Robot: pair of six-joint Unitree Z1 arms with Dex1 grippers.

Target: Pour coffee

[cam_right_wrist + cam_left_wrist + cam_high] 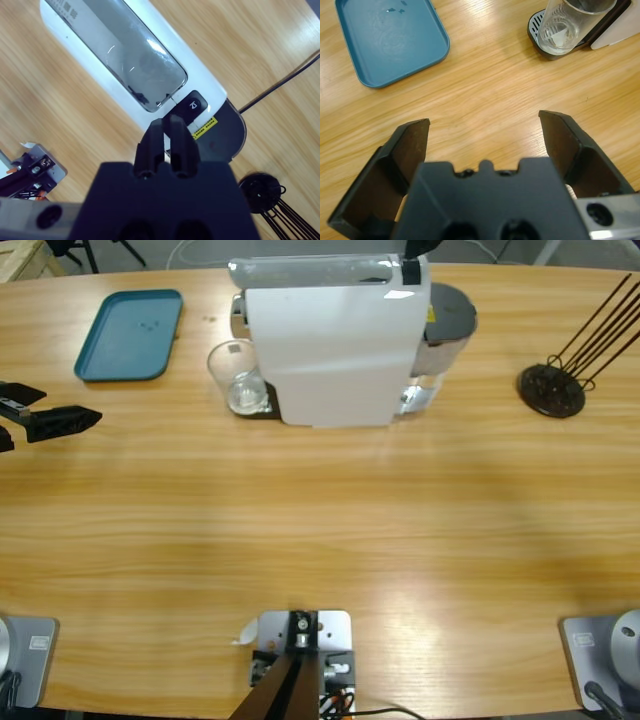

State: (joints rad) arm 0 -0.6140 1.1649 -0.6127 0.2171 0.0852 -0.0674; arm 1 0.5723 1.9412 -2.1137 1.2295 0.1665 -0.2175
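The white coffee machine (330, 350) stands at the table's far middle. A clear glass (238, 380) sits on its black drip tray on the left side. No coffee lies in the glass (570, 25). My left gripper (70, 406) hovers open at the table's left edge, well short of the glass, and its jaws (484, 122) hold nothing. Directly over the machine's top (210, 85), my right gripper (166, 122) is shut, its tips just short of a black button (195, 104). From above, this gripper (415, 260) shows at the machine's rear right.
A teal tray (130, 335) lies at the far left, also seen in the left wrist view (390, 40). A black round stand with thin rods (550, 390) sits at the far right. The machine's grey water tank (445, 320) sticks out on its right side.
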